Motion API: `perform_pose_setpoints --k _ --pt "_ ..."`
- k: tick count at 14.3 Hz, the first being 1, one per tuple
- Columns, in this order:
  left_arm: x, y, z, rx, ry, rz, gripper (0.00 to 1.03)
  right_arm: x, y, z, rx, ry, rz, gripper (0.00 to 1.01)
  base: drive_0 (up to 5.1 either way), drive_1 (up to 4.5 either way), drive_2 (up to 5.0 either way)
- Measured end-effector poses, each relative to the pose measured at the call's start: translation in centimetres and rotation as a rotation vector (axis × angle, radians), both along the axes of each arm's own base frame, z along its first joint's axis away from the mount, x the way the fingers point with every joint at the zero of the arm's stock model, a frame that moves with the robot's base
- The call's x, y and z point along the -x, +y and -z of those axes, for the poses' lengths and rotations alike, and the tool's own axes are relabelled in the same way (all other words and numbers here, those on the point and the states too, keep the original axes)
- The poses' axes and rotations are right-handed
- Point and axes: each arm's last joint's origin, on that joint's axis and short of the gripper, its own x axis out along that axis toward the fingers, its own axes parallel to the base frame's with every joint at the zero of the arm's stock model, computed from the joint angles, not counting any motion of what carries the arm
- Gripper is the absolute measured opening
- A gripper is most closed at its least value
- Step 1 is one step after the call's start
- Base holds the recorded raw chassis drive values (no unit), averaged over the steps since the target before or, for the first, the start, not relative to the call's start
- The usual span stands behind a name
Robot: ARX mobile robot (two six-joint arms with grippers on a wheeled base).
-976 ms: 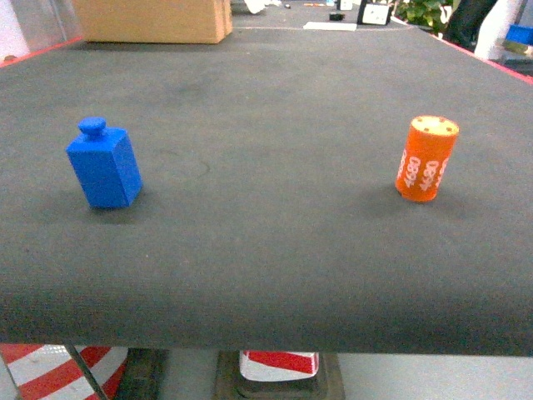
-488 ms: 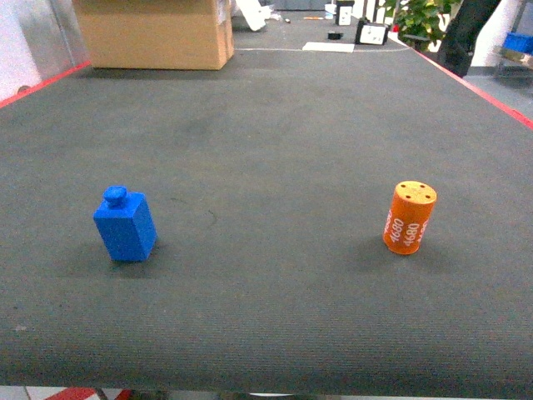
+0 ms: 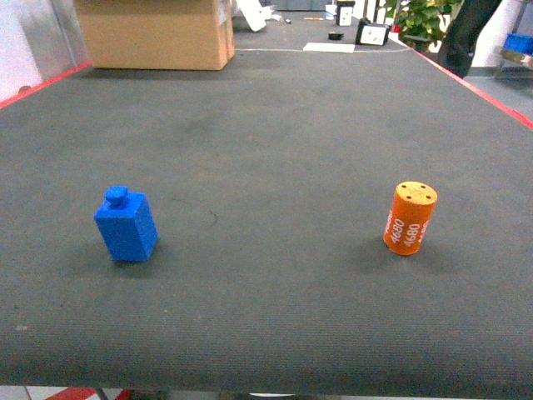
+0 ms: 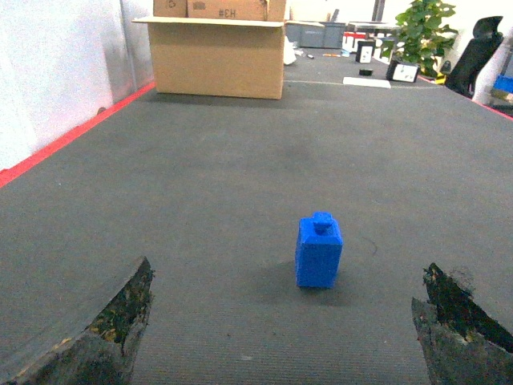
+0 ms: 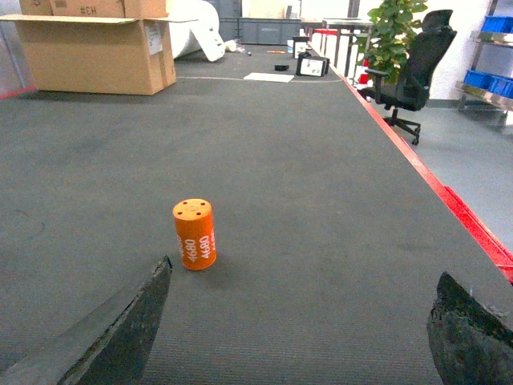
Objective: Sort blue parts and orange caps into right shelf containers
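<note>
A blue part (image 3: 126, 223), a block with a round knob on top, stands upright on the left of the dark grey table (image 3: 266, 150). The left wrist view shows this blue part (image 4: 319, 250) just ahead of my open left gripper (image 4: 288, 277), slightly right of centre and untouched. An orange cap (image 3: 410, 218), a cylinder printed "4680", stands upright on the right. My right gripper (image 5: 304, 269) is open, and the orange cap (image 5: 195, 234) stands ahead near its left finger (image 5: 128, 321). Neither gripper shows in the head view. Whether the far blue bins (image 5: 487, 80) are the right shelf containers I cannot tell.
A cardboard box (image 3: 154, 33) stands at the table's far left. Red tape (image 5: 457, 208) marks the table's right edge. An office chair (image 5: 413, 72) and a plant (image 5: 393, 36) stand beyond that edge. Small framed items (image 3: 373, 33) lie at the far end.
The head view has pulled back and up since one second ago, so both objects look smaller and lower in the frame. They have not shifted on the table.
</note>
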Motion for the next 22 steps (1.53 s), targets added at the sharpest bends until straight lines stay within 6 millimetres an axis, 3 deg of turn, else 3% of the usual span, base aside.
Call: perform_pose_setpoints --k 18,19,20,22 --pt "0.0 0.0 0.0 0.000 0.000 0.000 0.98 0.0 0.0 0.0 0.000 0.000 0.000 0.98 0.0 0.00 0.0" --pt "-0.2 -0.2 0.3 0.012 0.104 -0.060 0.98 0.0 0.1 0.3 -0.004 0.128 0.041 0.98 0.0 0.00 0.0" --pt "-1.2 -0.5 -0.1 0.008 0.134 -0.078 0.98 -1.0 0.4 0.0 0.002 0.206 0.060 0.98 0.0 0.00 0.0" --pt "-4.2 -0.7 -2.5 0.012 0.076 -0.056 0.98 -3.8 0.6 -1.7 -0.020 0.157 0.042 0.98 0.0 0.00 0.0"
